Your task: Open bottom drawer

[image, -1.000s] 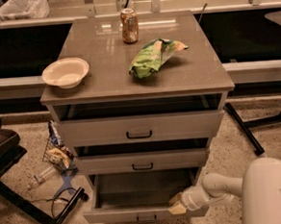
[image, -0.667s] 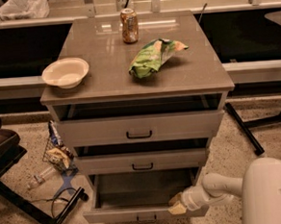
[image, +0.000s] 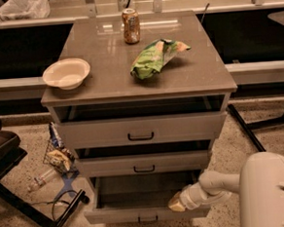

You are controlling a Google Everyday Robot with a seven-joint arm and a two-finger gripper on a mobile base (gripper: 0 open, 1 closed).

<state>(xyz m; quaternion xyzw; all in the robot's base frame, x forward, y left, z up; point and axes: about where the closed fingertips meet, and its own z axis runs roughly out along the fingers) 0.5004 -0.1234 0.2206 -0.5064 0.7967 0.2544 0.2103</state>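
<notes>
My pincer (image: 176,203) sits at the top edge of the grey-beige bottom drawer (image: 115,216), right of its small black bar handle (image: 148,218). Can't tell its grip state. The drawer, lowest of three, stands out from the cabinet, with its plain grey inside showing.

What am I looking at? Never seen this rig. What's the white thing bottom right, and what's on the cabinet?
One camera, looking down at the front of a grey-beige three-drawer cabinet. The white shape is a mobile robot's arm. Its tan claw sits at the right of the pulled-out bottom drawer, the lowest one, by its front edge. Whether it holds anything isn't visible. On top are a white bowl, a brown drinks can and a crumpled green bag.
</notes>
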